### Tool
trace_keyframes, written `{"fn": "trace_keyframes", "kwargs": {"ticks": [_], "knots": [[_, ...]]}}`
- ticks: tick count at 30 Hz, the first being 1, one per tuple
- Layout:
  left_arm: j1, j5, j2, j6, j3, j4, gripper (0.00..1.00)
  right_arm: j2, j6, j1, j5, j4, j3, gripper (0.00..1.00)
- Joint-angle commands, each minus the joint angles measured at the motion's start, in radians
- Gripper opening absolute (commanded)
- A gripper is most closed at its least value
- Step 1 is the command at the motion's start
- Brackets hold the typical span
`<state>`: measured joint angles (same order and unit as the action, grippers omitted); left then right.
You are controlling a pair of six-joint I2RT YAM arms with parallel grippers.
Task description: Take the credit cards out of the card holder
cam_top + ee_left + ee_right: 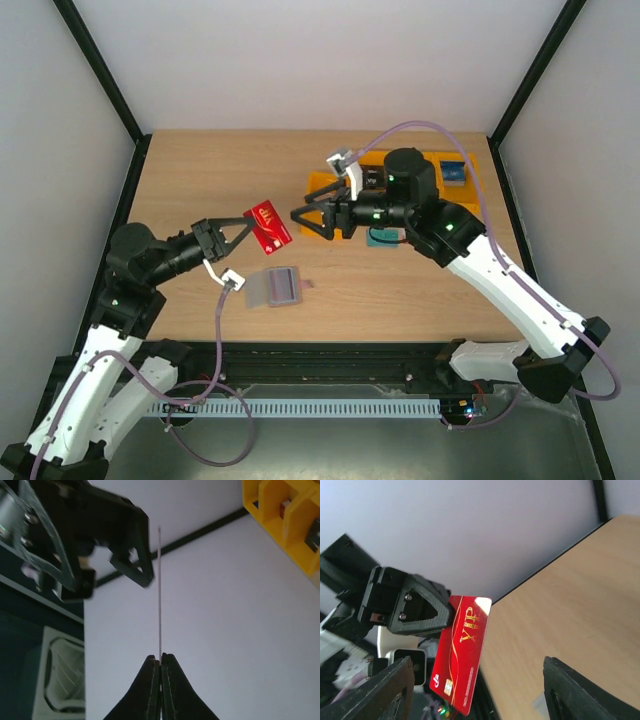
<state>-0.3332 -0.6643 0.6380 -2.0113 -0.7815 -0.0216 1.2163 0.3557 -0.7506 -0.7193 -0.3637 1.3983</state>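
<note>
Card holder: I see the card holder (264, 288) lying flat on the tabletop (190, 180), on the near side of both sets of jaws and roughly under the gap between them, touched by neither.
Grey-blue card: a pale grey-blue card (287, 286) shows at the holder's right part. I cannot tell how far it sits inside.
Holder tab: a small tab (309, 285) sticks out on the side toward my right arm.
Left jaws: my left gripper (244, 231) is lifted off the tabletop, and its jaws are pinched tight on the red card. In my left wrist view the two fingertips (155, 672) meet on the card's edge.
Red card: the red card (268, 226) is held in the air, well above the holder. It sticks out past the left jaws toward the right jaws. My right wrist view shows its face (462, 650) with gold lettering. My left wrist view shows it edge-on as a thin line (160, 590).
Right jaws: my right gripper (298, 222) is also in the air, facing the left jaws, with its jaws spread wide and holding nothing. The tips are just beside the card's free edge. I cannot tell if they touch it.
Teal card: a teal card (383, 238) lies on the tabletop behind the right jaws, partly under that arm.
Bins: the orange bins (325, 184) sit beyond the right jaws, at the far side of the tabletop.
</note>
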Motion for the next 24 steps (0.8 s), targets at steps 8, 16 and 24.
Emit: {"fn": "trace_keyframes", "kwargs": {"ticks": [8, 16, 24], "knots": [[-0.003, -0.203, -0.033, -0.313, 0.03, -0.062, 0.02, 0.03, -0.001, -0.054, -0.151, 0.061, -0.094, 0.57], [-0.004, -0.197, -0.037, -0.292, 0.062, -0.018, 0.02, 0.101, 0.047, -0.106, -0.199, 0.156, -0.123, 0.47], [-0.003, -0.167, -0.045, -0.268, 0.076, -0.014, 0.02, 0.073, 0.161, -0.1, -0.118, 0.268, -0.193, 0.02]]}}
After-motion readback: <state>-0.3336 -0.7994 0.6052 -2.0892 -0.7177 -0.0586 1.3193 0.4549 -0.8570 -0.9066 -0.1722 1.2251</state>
